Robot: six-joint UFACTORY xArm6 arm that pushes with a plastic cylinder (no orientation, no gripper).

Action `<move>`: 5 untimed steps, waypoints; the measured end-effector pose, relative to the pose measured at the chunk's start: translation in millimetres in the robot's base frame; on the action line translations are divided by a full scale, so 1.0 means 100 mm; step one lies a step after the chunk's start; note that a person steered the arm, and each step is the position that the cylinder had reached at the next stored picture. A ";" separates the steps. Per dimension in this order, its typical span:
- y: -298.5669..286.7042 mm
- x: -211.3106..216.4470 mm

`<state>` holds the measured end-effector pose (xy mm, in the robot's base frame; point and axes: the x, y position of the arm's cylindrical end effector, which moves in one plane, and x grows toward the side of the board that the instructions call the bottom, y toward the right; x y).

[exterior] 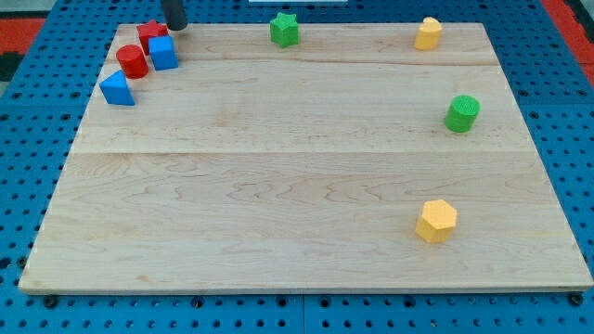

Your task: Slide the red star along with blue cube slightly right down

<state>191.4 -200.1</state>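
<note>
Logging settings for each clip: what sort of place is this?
Probably a lab tabletop rig: a wooden board on blue pegboard, small blocks like the red star and blue cube, my tip beside them.

star [151,32] just behind cube [162,53], cylinder [132,61] left

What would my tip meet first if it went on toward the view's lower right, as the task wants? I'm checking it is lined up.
My tip sits at the view's top left, just right of the red star. Heading lower right, it probably passes beside the blue cube and meets only bare board, though depth is unclear.
</note>
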 end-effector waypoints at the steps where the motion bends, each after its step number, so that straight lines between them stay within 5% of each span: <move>1: -0.57 0.00; 4: 0.25 1.18; 5: 0.10 1.08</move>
